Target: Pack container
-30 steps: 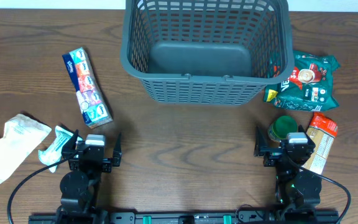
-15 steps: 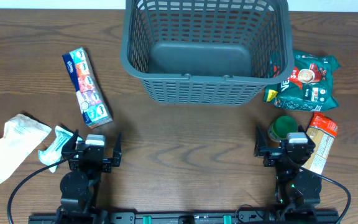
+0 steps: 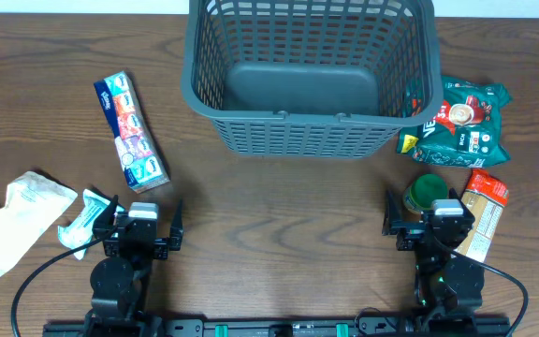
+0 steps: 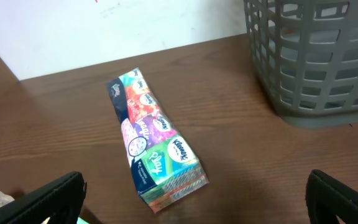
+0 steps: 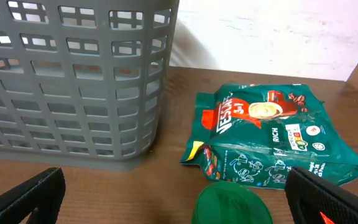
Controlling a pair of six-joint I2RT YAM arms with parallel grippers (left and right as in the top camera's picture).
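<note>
- a long multicoloured pack of pocket tissues [image 3: 130,130] lies flat on the dark brown wooden table [image 3: 279,215], on the left, slanting from far left to near right, well apart from the basket.
- near the left edge lies a crumpled white paper bag [image 3: 17,215]; a small teal-and-white sachet [image 3: 84,217] lies just beside it, close to the left arm.
- on the right, a green foil coffee-mix bag [image 3: 461,122] lies flat with its near left corner touching or almost touching the basket's right wall; i cannot tell which.
- a round jar with a green lid [image 3: 428,192] stands nearer than that bag, right in front of the right arm and directly ahead of its pincer.
- a yellow-and-red packet [image 3: 483,211] lies just right of the jar, alongside the right arm.
- the large dark grey plastic basket [image 3: 298,136], rectangular with slotted lattice walls and a thick rim, stands upright at the far middle of the table; the open stretch of table between it and the two arms has nothing lying on it.
- inside the basket only its bare solid floor shows.
- the left gripper [image 4: 197,202] sits low at the near left with its jaws spread wide and nothing between them; the tissue pack lies ahead of it, untouched.
- the right gripper [image 5: 178,202] sits low at the near right, jaws likewise spread wide and holding nothing; the jar's lid shows between the fingertips, nearer the right one, without touching either.
</note>
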